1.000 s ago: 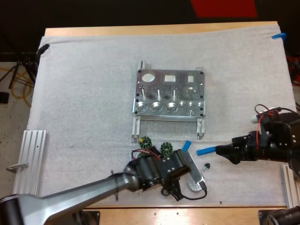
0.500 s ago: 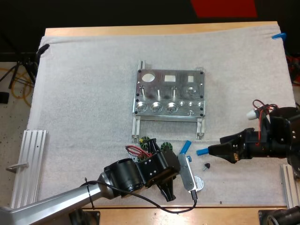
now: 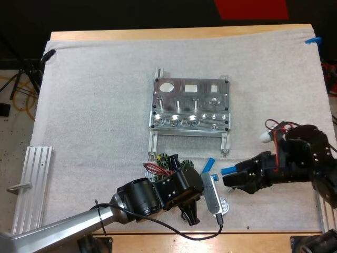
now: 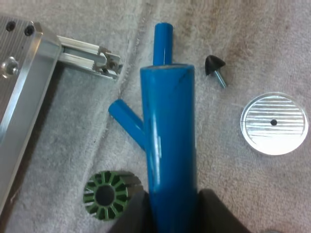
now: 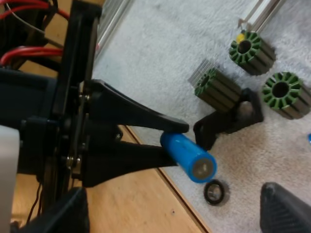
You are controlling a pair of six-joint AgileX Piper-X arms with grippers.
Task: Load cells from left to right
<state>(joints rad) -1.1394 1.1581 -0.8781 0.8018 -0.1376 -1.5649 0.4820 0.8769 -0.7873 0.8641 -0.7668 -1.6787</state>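
1. High view: the metal fixture (image 3: 190,105) sits mid-mat with no blue piece in it. The left gripper (image 3: 189,213) is raised over the near edge of the mat, by green stators (image 3: 164,159) and beside a round metal disc (image 3: 225,207). The right gripper (image 3: 230,180) is just to its right, at a loose blue cylinder (image 3: 228,171).
2. Left wrist view: the left gripper is clamped on a blue cell (image 4: 170,136), one finger on each side of its base. The cell is on the near side of the fixture, well apart from it. A small dark cone (image 4: 215,65) lies beyond.
3. Right wrist view: the right gripper's fingers stand apart with nothing between them, facing the held cell.
4. Judgement: the pick looks made and loading is not yet begun. The next move is to bring the open right gripper to the cell held by the left.
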